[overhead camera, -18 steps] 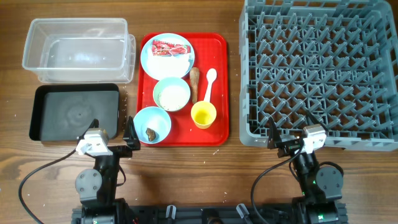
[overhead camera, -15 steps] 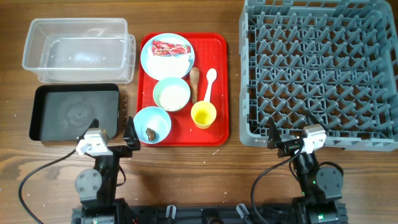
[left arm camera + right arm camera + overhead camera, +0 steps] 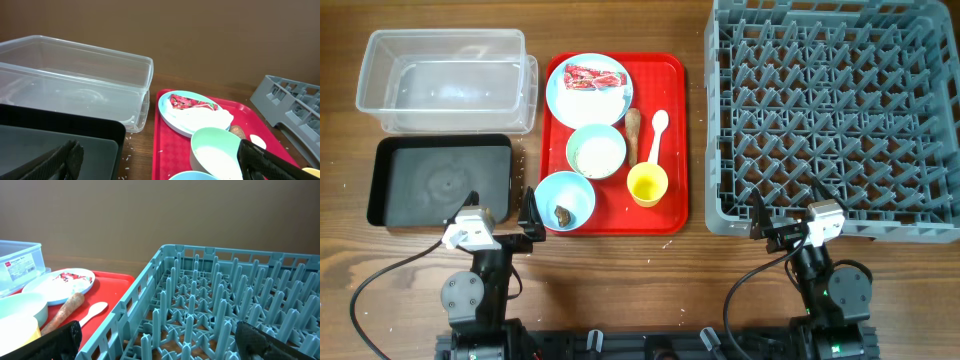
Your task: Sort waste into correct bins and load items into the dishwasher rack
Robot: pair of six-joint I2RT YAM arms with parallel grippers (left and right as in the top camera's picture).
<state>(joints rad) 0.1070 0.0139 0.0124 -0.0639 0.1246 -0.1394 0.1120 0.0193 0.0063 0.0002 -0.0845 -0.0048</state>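
Observation:
On the red tray (image 3: pixel 670 140) a light blue plate (image 3: pixel 560 95) holds a crumpled red-and-white wrapper (image 3: pixel 594 78). A pale bowl (image 3: pixel 596 151) holds white rice. A blue bowl (image 3: pixel 565 200) holds a small dark chunk (image 3: pixel 563 214). A brown food piece (image 3: pixel 633 131), white spoon (image 3: pixel 658 133) and yellow cup (image 3: pixel 647 184) lie beside them. The clear tub (image 3: pixel 445 80) and black tray (image 3: pixel 440 182) stand left; the grey rack (image 3: pixel 835 115) stands right. My left gripper (image 3: pixel 160 162) is open and empty near the tray's front left corner. My right gripper (image 3: pixel 160 340) is open and empty at the rack's front edge.
Loose rice grains (image 3: pixel 127 150) lie on the wood between the black tray and the red tray. The red tray's raised rim and the rack's wall stand close in front of my grippers. Both arm bases sit at the table's front edge.

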